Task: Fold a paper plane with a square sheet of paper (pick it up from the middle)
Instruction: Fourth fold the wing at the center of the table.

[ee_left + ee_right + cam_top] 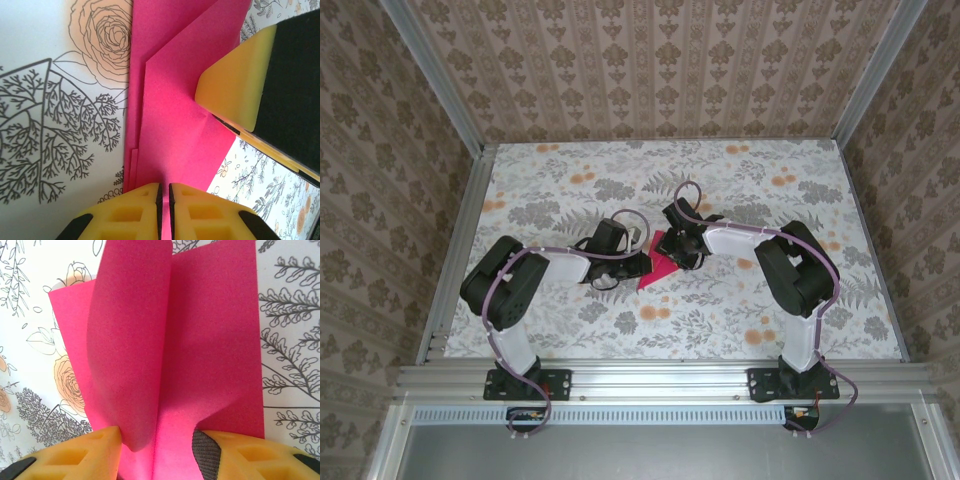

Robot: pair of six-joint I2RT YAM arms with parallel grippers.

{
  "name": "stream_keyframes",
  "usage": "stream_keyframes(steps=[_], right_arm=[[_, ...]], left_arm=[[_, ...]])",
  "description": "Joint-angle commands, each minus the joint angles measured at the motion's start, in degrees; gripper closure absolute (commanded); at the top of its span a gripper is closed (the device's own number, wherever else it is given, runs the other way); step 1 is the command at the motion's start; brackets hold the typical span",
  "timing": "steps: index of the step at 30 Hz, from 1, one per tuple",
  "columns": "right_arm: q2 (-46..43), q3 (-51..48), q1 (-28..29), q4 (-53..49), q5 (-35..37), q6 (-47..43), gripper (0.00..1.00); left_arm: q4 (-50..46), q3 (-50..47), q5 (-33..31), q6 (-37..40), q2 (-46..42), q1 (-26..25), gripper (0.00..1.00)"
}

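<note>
- Left end effector [164, 189] comes in from nine o'clock in the top view, nearly closed at the edge of the square sheet of paper [175, 125].
- The sheet, part-folded, lies mid-counter [720, 320].
- At its one o'clock, right end effector [156, 450]: jaws apart, straddling a raised flap.

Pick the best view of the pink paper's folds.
Right wrist: the pink paper spans the frame, one flap curling upward. Left wrist shows its layered folded edges up close. Top external gives a small pink triangle.
</note>
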Motion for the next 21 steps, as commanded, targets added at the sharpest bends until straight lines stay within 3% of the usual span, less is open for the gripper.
stream_keyframes(steps=[1,21], right_arm=[[9.69,-5.35,-0.81,-9.37,5.27,-0.45,0.50],[6.02,-2.10,-0.96,-10.38,2.97,-3.68,0.45]], left_arm=[[-1.90,0.00,-1.71,1.15,-1.53,0.43,0.85],[-8.16,0.84,-2.96,2.37,0.44,0.43,0.94]])
